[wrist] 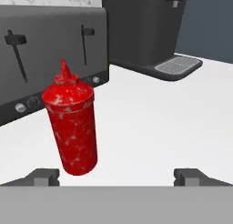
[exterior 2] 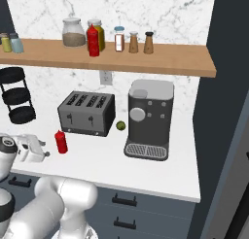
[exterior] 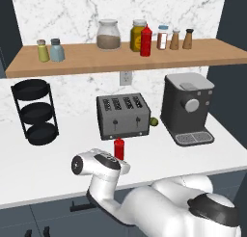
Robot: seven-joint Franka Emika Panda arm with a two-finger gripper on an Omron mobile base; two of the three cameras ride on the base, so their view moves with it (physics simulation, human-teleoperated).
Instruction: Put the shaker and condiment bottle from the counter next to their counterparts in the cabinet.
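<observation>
Bottle waits for the claw

At the upper left of the left base view, the shaker (exterior: 57,50) already stands on the cabinet (exterior: 120,61), just beside the yellow-green shaker (exterior: 43,50), so that half of the job looks done. In the middle of the counter (exterior: 154,154) stands the condiment bottle (exterior: 119,149), upright in front of the toaster (exterior: 123,115). It probably sits there because it has not been picked up yet. Its tall red partner (exterior: 146,41) stands on the cabinet, above and to the right. In the hand view, the gripper (wrist: 116,176) is spread as wide as it goes, and the bottle stands close by its left finger. It holds nothing, and I cannot tell if it touches the bottle.
</observation>
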